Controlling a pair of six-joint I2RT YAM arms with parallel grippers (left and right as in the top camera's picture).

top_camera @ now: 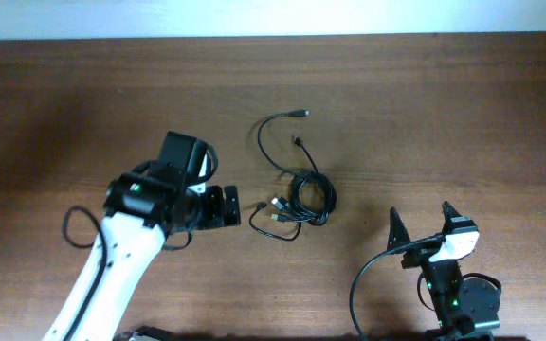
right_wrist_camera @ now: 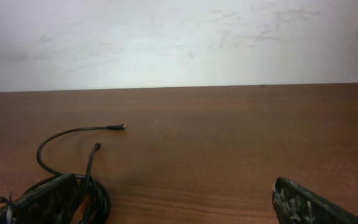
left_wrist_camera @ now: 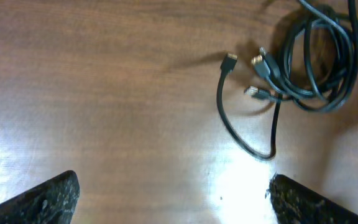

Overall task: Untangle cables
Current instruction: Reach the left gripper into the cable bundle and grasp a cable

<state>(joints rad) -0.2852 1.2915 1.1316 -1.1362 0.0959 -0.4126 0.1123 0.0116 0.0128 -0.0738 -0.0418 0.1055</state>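
The cables (top_camera: pixel 303 197) lie knotted in one black bundle at the middle of the wooden table, with loose ends curving toward the back (top_camera: pixel 275 128) and plug ends at the front left (top_camera: pixel 275 216). In the left wrist view the bundle (left_wrist_camera: pixel 319 65) is at the top right, with plugs (left_wrist_camera: pixel 263 65) and a loop (left_wrist_camera: pixel 247 140) in front. My left gripper (top_camera: pixel 231 206) is open and empty, just left of the bundle. My right gripper (top_camera: pixel 420 223) is open and empty, to the bundle's right and nearer the front edge. The right wrist view shows the bundle (right_wrist_camera: pixel 86 186) at lower left.
The brown wooden table (top_camera: pixel 444 114) ends at a white wall (right_wrist_camera: pixel 179 37) along the back. A thicker black arm cable (top_camera: pixel 363 284) loops beside the right arm's base. Another arm cable (top_camera: pixel 79 227) loops at the left arm.
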